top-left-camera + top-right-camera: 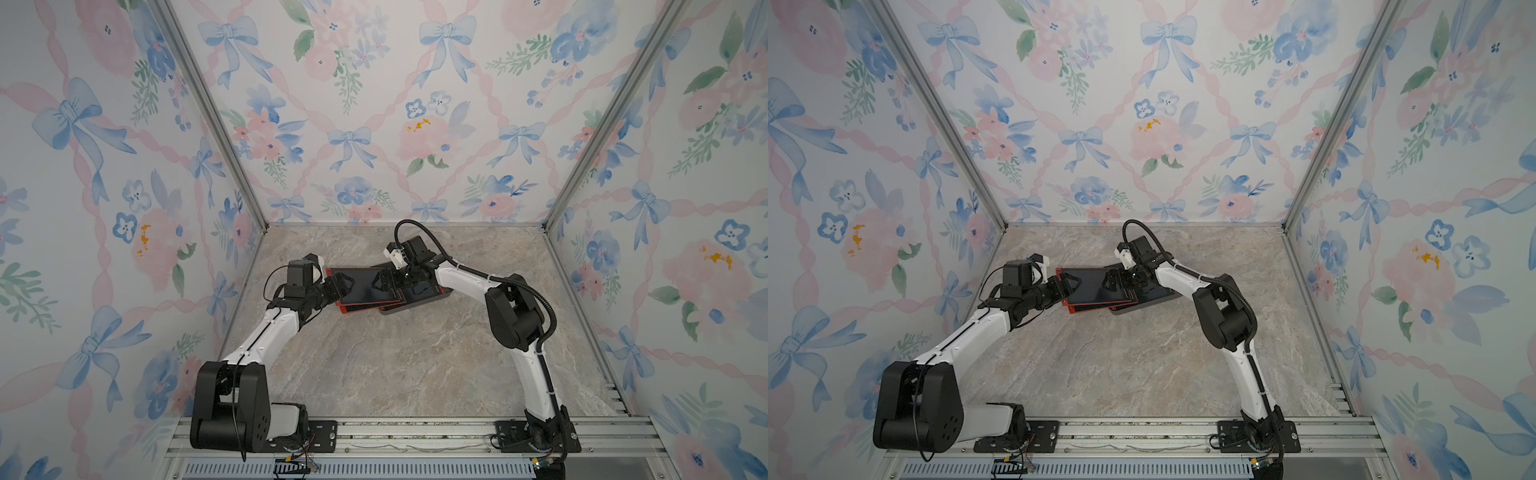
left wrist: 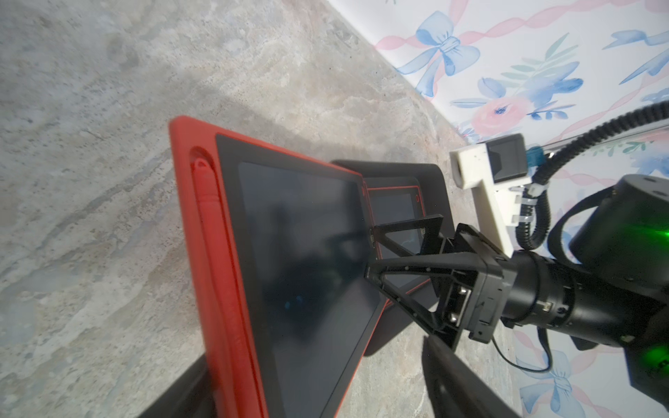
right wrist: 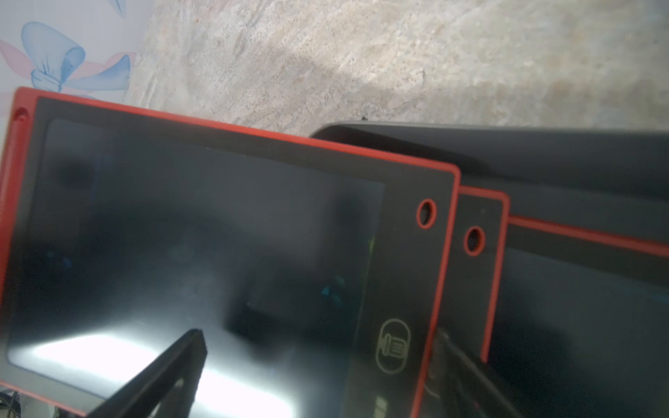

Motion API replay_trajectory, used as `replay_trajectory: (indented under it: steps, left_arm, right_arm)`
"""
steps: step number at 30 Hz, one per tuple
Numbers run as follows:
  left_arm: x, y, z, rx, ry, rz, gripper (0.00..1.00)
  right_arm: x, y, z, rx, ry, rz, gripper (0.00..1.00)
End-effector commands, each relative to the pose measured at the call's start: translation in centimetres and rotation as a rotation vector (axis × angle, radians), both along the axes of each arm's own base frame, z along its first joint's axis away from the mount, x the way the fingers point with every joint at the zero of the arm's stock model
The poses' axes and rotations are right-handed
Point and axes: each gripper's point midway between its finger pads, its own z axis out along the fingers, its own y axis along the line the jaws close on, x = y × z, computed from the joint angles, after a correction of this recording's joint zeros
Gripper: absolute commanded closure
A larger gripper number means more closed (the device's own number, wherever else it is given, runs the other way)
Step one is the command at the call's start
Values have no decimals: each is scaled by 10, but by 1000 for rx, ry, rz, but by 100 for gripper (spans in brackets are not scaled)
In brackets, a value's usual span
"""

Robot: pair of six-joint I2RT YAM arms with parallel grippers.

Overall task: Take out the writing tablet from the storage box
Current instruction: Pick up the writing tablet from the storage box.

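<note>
The arms hide much of the storage box [image 1: 424,304] in both top views, and we cannot tell whether the wide-spread fingers of the left gripper [image 1: 347,286] or right gripper [image 2: 373,253] touch the writing tablet [image 1: 362,286]. Both wrist views show its red stylus [image 2: 213,253]. Red-framed and dark-screened, the tablet juts from the box toward the left gripper, atop other tablets [image 3: 478,282].
</note>
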Motion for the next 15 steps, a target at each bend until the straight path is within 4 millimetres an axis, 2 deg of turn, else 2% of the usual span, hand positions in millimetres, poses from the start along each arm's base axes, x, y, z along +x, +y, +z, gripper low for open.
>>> replay_trajectory:
  steps: [1, 4, 10, 15]
  left_arm:
    - [4, -5, 22, -31, -48, -22, 24]
    - [4, -7, 20, -40, -39, -33, 31]
    - [5, -7, 9, -41, -8, -30, 59]
    - [5, -5, -3, -31, 24, -18, 76]
  right_arm:
    - [-12, 12, -13, 5, 37, 36, 1]
    - [-11, 13, -13, 8, 35, 36, 1]
    - [-11, 13, -13, 11, 36, 31, 1]
    - [-10, 14, -11, 17, 33, 32, 1]
